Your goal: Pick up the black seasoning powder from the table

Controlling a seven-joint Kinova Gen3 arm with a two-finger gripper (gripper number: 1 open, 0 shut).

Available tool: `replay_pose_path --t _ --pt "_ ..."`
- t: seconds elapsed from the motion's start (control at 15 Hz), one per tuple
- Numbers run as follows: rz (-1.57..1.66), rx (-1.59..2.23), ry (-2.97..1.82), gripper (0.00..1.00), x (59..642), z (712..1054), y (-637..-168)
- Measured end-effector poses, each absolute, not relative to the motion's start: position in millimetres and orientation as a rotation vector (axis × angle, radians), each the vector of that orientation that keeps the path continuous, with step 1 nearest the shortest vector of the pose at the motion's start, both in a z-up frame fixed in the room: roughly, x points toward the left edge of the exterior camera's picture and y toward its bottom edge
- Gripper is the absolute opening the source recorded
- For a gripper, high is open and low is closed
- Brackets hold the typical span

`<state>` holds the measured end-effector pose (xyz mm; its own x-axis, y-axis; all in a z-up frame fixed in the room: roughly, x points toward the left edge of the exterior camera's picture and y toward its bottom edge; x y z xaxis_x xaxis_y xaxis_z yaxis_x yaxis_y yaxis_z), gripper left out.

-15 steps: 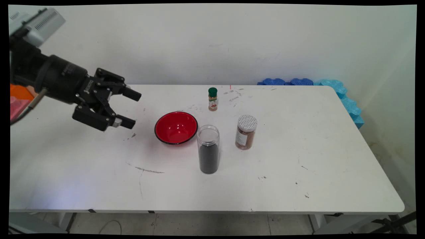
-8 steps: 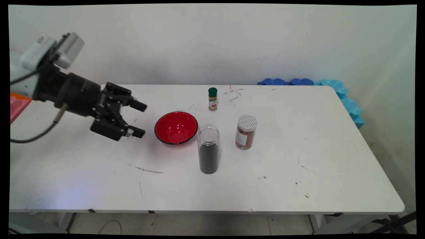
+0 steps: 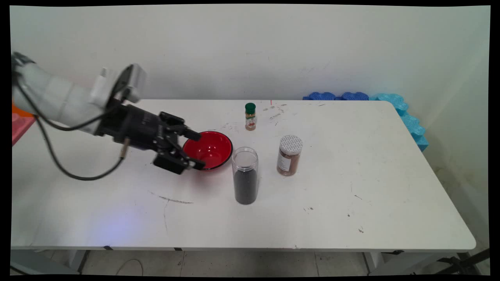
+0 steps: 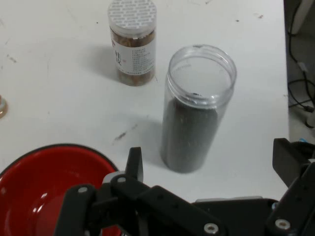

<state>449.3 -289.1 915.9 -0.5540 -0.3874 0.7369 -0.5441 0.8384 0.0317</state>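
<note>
The gripper [image 3: 197,150] hangs low over the table [image 3: 97,203] with its jaws spread wide and nothing between them — its fingertips reach over the near-left rim of the red bowl [image 3: 213,150]. Just past the jaws stands the clear open jar [image 3: 245,175], part-filled with dark grains; beyond it stand the brown jar with a white lid [image 3: 289,155] and, farther back, the small green-capped bottle [image 3: 250,116].

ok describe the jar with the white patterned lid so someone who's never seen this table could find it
Start at the red bowl near the middle of the white table; right of it stands a tall clear lidless jar half full of dark grains. Just right of that is the jar with the white patterned lid: short, filled with brown powder, with a paper label. The small spice bottle behind has a green cap instead.
</note>
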Motion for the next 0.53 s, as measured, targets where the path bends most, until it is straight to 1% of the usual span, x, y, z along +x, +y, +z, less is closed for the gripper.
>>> replay_pose_path --t 0.53 --pt "0.247 0.713 -2.219 1.0 403.2 883.4 -315.4"
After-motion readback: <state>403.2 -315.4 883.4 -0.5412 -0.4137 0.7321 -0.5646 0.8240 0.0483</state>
